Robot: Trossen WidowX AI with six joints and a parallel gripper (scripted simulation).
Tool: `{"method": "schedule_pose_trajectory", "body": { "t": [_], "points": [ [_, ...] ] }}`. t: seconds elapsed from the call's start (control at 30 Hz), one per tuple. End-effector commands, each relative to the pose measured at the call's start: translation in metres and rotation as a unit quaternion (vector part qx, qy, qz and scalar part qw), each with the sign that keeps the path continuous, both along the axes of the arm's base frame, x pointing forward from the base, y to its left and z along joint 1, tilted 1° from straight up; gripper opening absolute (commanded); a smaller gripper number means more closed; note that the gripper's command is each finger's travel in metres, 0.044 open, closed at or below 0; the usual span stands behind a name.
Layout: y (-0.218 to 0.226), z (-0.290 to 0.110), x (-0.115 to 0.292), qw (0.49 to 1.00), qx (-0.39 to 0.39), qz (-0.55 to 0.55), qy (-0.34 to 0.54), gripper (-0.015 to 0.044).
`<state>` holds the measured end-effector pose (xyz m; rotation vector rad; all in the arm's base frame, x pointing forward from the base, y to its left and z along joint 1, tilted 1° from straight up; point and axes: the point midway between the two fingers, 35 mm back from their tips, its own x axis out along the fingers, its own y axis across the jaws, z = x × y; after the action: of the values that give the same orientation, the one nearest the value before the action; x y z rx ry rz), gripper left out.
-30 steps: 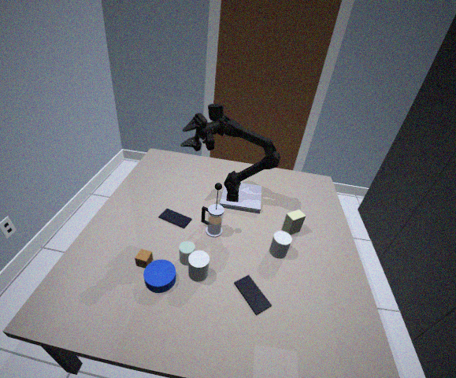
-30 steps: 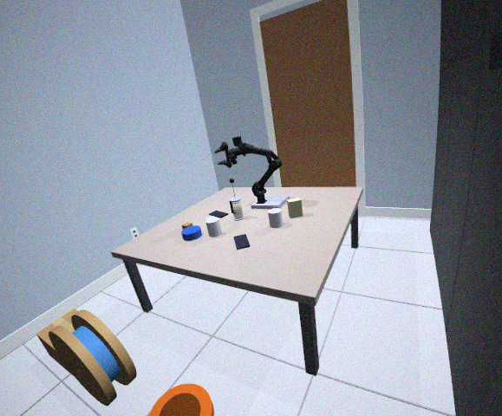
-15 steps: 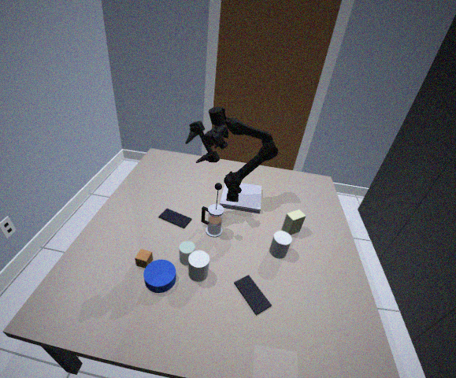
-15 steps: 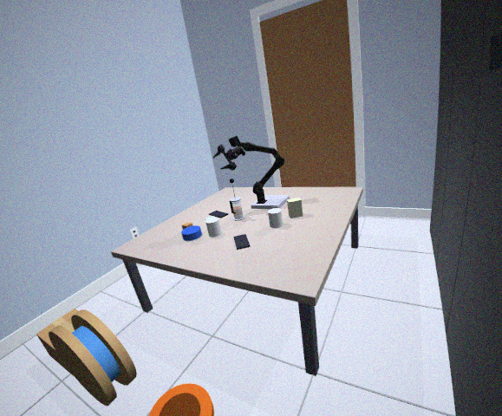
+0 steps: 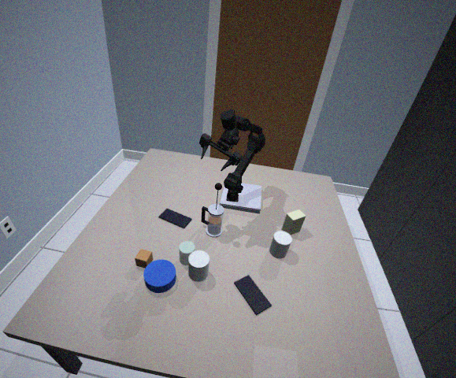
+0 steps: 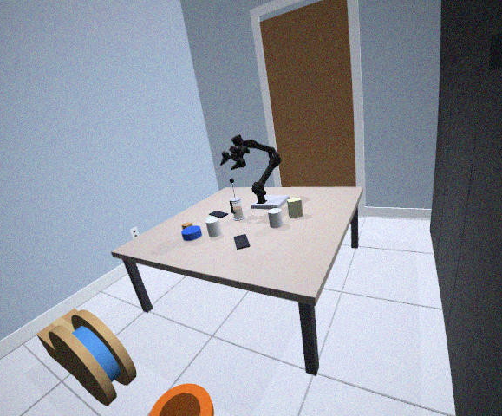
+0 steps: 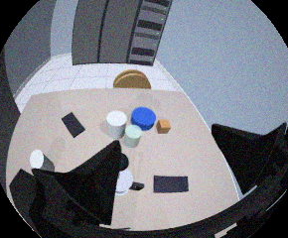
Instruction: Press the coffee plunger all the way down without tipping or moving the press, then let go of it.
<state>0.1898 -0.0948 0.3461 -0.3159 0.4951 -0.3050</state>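
Observation:
The coffee press (image 5: 214, 221) (image 6: 238, 211) (image 7: 123, 182) stands upright on the table (image 5: 321, 309) in front of the arm's base. It has a glass body, brown contents and a black handle on its left side in the top view. Its black plunger knob (image 5: 218, 186) (image 6: 231, 180) (image 7: 121, 162) is high above the lid on a thin rod. My gripper (image 5: 212, 164) (image 6: 227, 165) (image 7: 168, 137) is wide open and empty, above and behind the knob in the top and exterior views, not touching it. In the wrist view, the left finger partly hides the press.
A black slab (image 5: 175, 217) lies left of the press. A mint cylinder (image 5: 186, 252), white cylinder (image 5: 198, 265), blue disc (image 5: 160, 276) and orange cube (image 5: 143, 258) are in front. Another cylinder (image 5: 280, 244) and a green box (image 5: 294, 221) stand right; a second slab (image 5: 252, 294) lies nearer the front.

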Motion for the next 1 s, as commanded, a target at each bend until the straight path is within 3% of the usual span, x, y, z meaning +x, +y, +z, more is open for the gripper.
{"method": "schedule_pose_trajectory", "body": {
  "t": [0.0,0.13,0.37,0.97],
  "points": [
    [0.044,-0.006,-0.009,0.983,0.176,-0.044,-0.020,0.0440],
    [0.044,-0.015,-0.009,0.983,0.179,-0.045,-0.021,0.0440],
    [0.043,-0.065,-0.009,0.983,0.179,-0.045,-0.021,0.0440],
    [0.037,-0.075,0.009,0.983,0.178,-0.045,-0.022,0.0440]
  ]
}}
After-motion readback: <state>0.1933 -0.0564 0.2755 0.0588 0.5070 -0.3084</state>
